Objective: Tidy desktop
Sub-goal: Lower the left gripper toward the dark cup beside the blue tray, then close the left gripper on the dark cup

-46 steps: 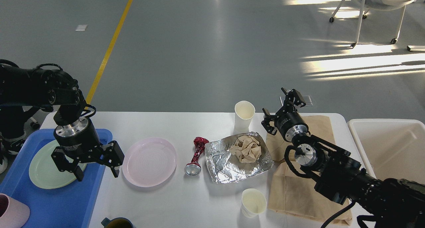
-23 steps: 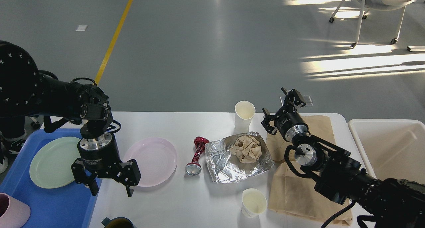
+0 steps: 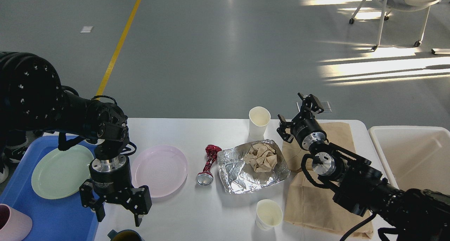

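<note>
The left arm (image 3: 70,118) covers the near left edge of the pink plate (image 3: 161,169) and part of the blue tray (image 3: 52,216). A pink cup (image 3: 12,223) and a dark mug (image 3: 123,235) are cut by the picture's edge (only parts show). The brown paper bag (image 3: 316,199) is partly hidden under the right arm (image 3: 351,184).

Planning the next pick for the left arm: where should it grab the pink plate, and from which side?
Take the pink plate by its near-left rim, coming down from above. It lies flat on the desktop, so only the thin raised edge offers a pinch: one finger over the rim, one outside it. The left gripper, open, already hangs just off that edge. The shallow rim may slip, so probably tilt in.
</note>
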`<action>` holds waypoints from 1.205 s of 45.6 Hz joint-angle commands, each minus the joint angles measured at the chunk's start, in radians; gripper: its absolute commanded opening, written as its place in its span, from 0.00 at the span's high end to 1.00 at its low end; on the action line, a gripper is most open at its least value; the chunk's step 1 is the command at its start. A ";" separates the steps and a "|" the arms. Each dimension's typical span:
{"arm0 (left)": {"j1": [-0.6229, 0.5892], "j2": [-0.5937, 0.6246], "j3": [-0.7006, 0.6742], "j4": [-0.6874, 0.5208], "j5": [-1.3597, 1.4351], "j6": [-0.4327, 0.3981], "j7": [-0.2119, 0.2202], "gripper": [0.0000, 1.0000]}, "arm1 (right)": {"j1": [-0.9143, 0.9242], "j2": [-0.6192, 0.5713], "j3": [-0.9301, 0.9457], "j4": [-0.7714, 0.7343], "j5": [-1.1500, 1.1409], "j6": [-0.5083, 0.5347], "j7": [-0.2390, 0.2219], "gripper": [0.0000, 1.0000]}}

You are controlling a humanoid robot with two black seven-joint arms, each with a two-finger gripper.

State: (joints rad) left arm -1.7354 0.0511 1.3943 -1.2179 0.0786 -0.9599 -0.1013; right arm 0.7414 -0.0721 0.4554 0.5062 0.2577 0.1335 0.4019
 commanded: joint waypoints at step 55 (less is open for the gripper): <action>0.208 0.052 -0.005 0.057 0.001 0.000 -0.003 0.23 | -0.001 0.000 0.000 0.000 0.000 0.000 0.000 0.00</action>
State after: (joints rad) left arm -1.5309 0.1047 1.3992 -1.1661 0.0838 -0.9599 -0.1044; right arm 0.7425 -0.0721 0.4556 0.5062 0.2577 0.1335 0.4019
